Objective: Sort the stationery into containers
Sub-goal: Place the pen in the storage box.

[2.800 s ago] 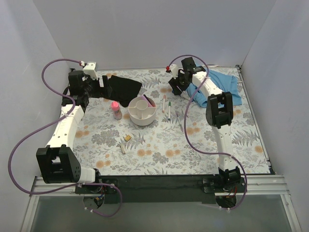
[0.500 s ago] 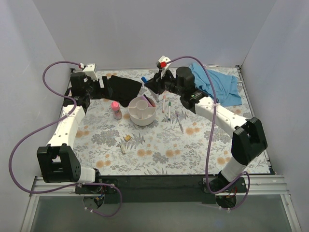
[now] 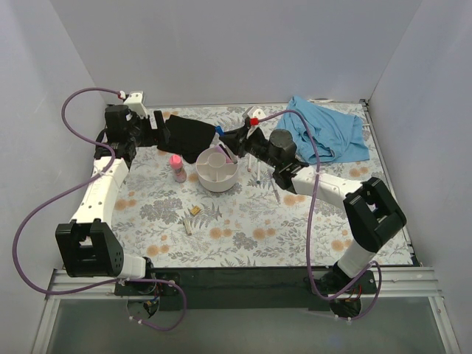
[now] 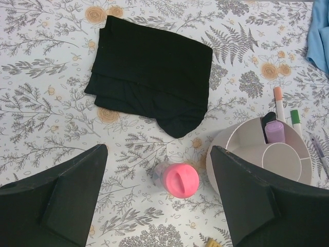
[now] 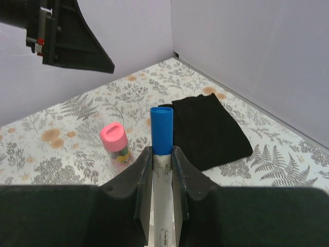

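Right wrist view: right gripper (image 5: 162,154) clamps 1 blue-capped pen (image 5: 162,128). Left wrist view: left gripper (image 4: 157,154) gapes wide, pink-capped bottle (image 4: 181,180) below, pink tube (image 4: 274,132) in bowl (image 4: 226,144).

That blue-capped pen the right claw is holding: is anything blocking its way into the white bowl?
Nothing visible does. The right gripper holds the blue-capped pen in open air by the far side of the white bowl; a pink tube occupies one compartment.

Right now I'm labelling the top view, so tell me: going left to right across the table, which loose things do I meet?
In order: pink-capped bottle, tan pieces, white bowl, pens on the table, blue cloth. I omit the black pouch: it overlaps bottle and bowl.
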Controlling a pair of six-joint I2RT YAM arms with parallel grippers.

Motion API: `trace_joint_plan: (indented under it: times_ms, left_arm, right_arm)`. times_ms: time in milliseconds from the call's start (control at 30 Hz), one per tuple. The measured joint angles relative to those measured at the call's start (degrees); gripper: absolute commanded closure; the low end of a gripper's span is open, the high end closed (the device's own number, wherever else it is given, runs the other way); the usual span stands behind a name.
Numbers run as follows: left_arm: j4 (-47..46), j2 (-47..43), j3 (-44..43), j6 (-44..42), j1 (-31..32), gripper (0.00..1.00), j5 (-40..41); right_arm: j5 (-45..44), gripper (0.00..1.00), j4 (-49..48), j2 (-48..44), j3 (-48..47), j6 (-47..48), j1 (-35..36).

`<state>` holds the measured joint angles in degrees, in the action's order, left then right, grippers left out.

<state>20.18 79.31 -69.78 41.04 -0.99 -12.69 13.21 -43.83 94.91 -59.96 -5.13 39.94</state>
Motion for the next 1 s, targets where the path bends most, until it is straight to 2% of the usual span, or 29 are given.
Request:
trace_joint_plan:
  times_ms: [667,867,1000]
  left_arm:
    - [0.79,0.04,1.95,1.46,0.0,0.18,-0.22]
    - [0.37,0.04,2.51,1.84,0.0,0.18,-0.2]
    - [0.35,0.0,3.52,1.86,0.0,0.18,-0.15]
  right_arm:
    - [-0.7,0.99,-9.16,8.9,-0.11,-2.78,0.68]
    - [-1.18,0.91,-9.29,9.51,1.05,-3.13,0.68]
    - [-1.31,0.91,-9.11,9.51,2.21,-3.06,0.68]
